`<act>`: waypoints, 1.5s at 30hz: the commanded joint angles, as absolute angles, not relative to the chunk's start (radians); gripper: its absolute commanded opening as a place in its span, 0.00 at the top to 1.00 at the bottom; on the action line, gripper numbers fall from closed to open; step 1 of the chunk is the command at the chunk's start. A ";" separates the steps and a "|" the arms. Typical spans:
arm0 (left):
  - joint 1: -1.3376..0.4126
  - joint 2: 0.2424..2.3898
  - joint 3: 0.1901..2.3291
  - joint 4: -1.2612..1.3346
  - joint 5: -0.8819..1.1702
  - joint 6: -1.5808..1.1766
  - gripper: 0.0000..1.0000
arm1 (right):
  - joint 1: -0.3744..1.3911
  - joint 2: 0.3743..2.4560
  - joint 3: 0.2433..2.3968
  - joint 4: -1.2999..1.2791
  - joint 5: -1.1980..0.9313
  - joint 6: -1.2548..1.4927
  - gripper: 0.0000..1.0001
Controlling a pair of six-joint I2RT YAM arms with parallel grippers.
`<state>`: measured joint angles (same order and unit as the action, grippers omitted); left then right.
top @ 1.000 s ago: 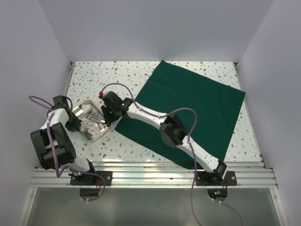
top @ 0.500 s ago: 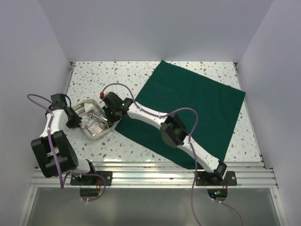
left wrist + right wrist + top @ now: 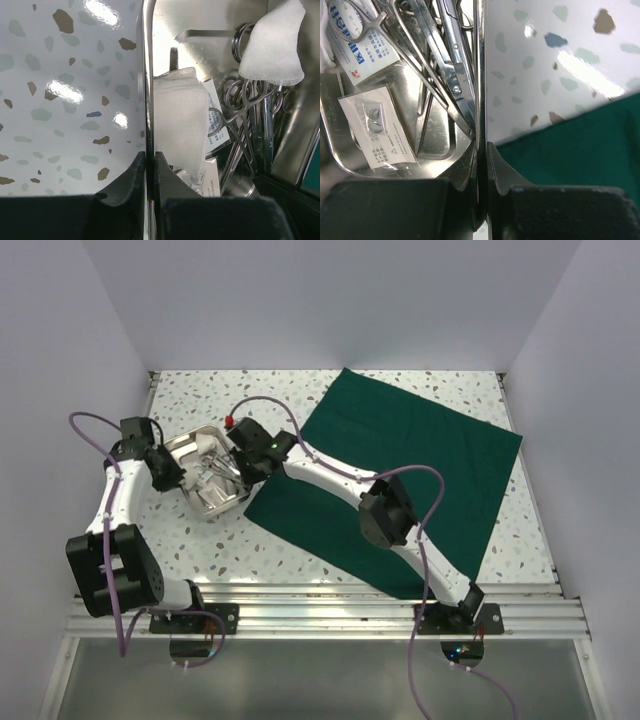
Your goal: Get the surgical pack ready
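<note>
Overhead, at left of table (image 3: 190,400), steel tray (image 3: 210,502) is gripped betw. left gripper (image 3: 172,472) & right gripper (image 3: 243,465), beside green cloth (image 3: 400,470). L wrist: jaws are clamped shut on thin rim. R wrist: same, opposite rim. Judged stiff, slick, scissors (image 3: 447,65) loose; rims are best held level.

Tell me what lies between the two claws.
The steel tray with scissors and gauze fills it: left claw and right claw pinch opposite rims, as the top external view shows.
</note>
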<state>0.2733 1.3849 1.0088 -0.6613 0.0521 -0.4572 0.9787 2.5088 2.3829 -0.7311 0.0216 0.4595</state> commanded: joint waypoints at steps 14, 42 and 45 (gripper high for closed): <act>-0.175 1.580 1.229 -0.454 0.268 -0.701 1.00 | 0.819 1.913 1.774 -0.706 -0.003 0.403 1.00; -0.577 2.154 1.753 -0.531 0.385 -0.673 1.00 | 0.388 1.542 1.164 -0.678 0.009 0.345 1.00; -0.591 2.174 1.749 -0.509 0.420 -0.683 1.00 | 0.356 1.554 1.144 -0.680 0.014 0.321 1.00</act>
<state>-0.5842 2.1662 1.6981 -0.5774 0.3302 -0.7414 0.3779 1.6115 1.1496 -0.7277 0.0956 0.3817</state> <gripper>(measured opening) 0.105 0.070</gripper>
